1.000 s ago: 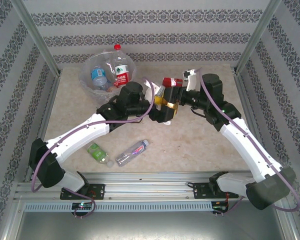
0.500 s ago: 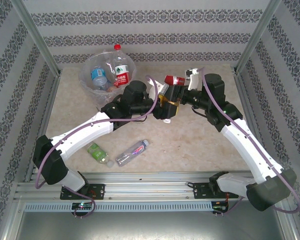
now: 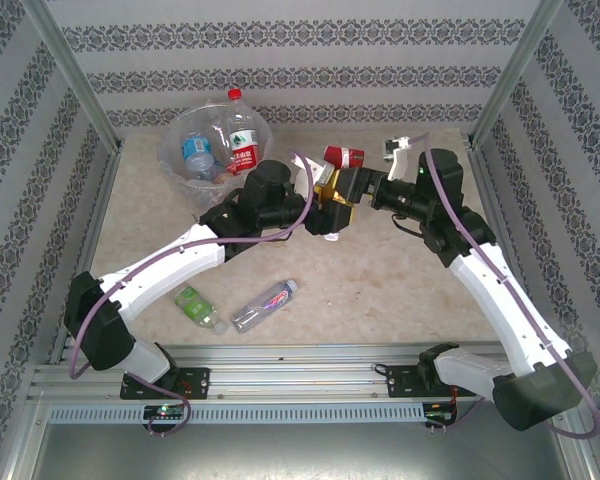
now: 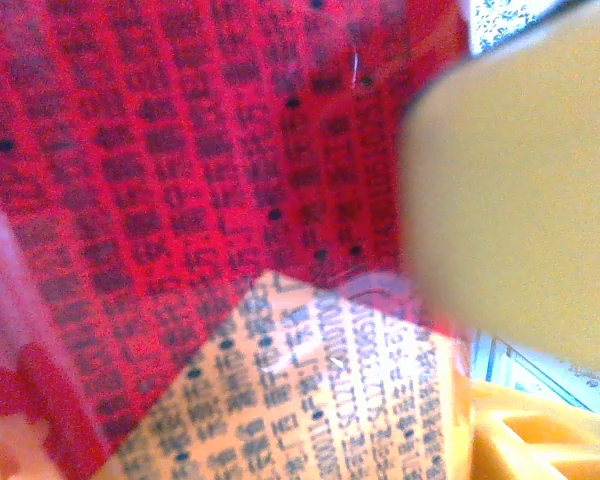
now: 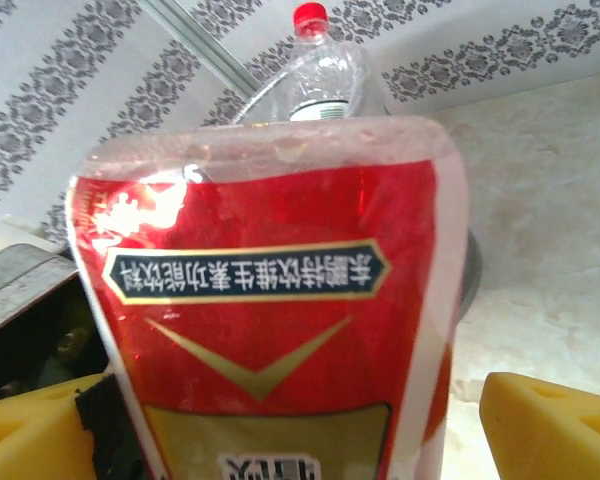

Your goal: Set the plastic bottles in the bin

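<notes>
The red-labelled bottle (image 3: 342,157) sits mid-table between my grippers: left gripper (image 3: 330,200) clamped on its label, right gripper's (image 5: 290,430) grip I cannot tell; the bin (image 3: 166,160) lies far-left, nearer my left arm

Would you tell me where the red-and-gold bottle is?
Top view: the red-and-gold bottle is aloft where the left gripper and right gripper meet, right of the bin.
</notes>
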{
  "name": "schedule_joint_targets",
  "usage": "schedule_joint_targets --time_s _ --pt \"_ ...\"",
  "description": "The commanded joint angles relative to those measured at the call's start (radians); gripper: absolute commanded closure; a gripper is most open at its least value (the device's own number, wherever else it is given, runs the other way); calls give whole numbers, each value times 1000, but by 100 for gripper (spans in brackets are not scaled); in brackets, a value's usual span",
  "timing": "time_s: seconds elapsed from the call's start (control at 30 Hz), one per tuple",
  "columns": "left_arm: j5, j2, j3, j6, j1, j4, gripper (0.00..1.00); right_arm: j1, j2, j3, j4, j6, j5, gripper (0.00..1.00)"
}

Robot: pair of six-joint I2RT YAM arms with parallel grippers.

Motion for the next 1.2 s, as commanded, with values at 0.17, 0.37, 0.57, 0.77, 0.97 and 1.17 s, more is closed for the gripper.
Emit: schedule_joint_targets --time_s 0.17,0.37,0.57,0.77,0.97,1.17 --pt "-1 -83 14 32 59 13 43 -64 -86 -49 121 96 -161 5" --pt "-117 -110 126 164 133 -151 43 -75 -130 -46 71 43 -162 4" --pt "-152 -100 193 193 296 -213 44 -74 -142 -57 46 19 -150 4" --pt "-249 -83 231 252 403 -252 44 -75 -150 -73 16 -6 -128 4" --pt "-303 -36 257 257 480 -258 44 -74 -148 -89 14 -10 -123 4" --pt "-342 -14 259 257 523 -271 43 -74 -148 -99 4 -17 -115 4"
